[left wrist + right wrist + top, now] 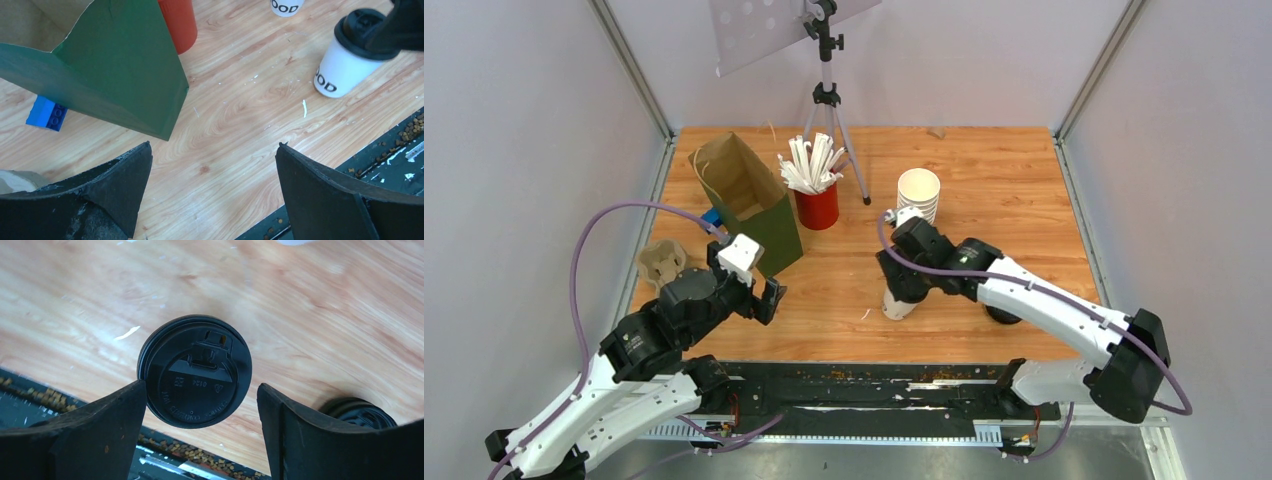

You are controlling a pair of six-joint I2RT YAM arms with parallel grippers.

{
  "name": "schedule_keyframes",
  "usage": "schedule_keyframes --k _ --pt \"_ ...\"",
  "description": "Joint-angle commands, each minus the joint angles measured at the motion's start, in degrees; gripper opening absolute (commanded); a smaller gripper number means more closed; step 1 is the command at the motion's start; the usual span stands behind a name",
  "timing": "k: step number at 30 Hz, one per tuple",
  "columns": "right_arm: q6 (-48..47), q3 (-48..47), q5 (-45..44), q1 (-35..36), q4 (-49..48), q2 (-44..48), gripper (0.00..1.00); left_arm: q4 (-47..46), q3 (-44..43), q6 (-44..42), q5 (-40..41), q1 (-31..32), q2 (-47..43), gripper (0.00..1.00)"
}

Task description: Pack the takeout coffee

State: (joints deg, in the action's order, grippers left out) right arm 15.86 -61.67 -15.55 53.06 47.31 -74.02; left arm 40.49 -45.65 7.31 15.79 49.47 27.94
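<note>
One takeout cup (342, 70) stood upright on the tabletop (984, 180) near its front edge, with its black lid (195, 371) seated on top. Its long axis ran straight up, and the right wrist camera looked almost directly down it onto the lid's face. The right gripper (200, 387) hung right over the cup with its jaws apart, one on each side of the lid and holding nothing. The left jaw sat just beside the rim, and I could not tell whether it touched. The right jaw stood clear.

I judged that the coming grasp depended on that alignment: with the cup vertical below the jaws, the gripper needed to descend past the lid and close on the white wall.

A spare lid (357, 412) lay flat just to the right of the cup. The open paper bag (744, 190) stood well to the cup's left, mouth up, close to the left arm. The left gripper (214, 150) waited beside the bag, spread wide and empty, so the right arm was plainly the nearer one to the cup. Behind the cup were the stack of white cups (918, 190) and the red cup of straws (817, 205).
</note>
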Motion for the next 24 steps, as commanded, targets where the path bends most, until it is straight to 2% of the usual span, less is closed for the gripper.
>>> schedule_keyframes --k 1,8,13,16,24 --pt "-0.8 1.0 1.4 -6.9 0.4 4.5 0.80 -1.6 -0.4 -0.5 1.1 0.2 -0.6 1.00" --pt "-2.6 3.6 10.1 -7.1 -5.2 6.9 0.81 -1.9 -0.2 -0.5 1.2 0.2 -0.5 1.00" --pt "-2.1 5.6 10.2 -7.1 -6.6 6.0 0.81 -1.7 -0.4 -0.5 1.1 0.2 -0.4 1.00" --pt "-1.4 5.2 7.2 -7.8 -5.4 6.1 0.81 -1.7 -0.3 -0.5 1.2 0.2 -0.6 1.00" --pt "-4.1 4.6 14.5 -24.8 -4.8 5.5 0.79 -1.8 -0.3 -0.5 0.6 0.2 -0.3 1.00"
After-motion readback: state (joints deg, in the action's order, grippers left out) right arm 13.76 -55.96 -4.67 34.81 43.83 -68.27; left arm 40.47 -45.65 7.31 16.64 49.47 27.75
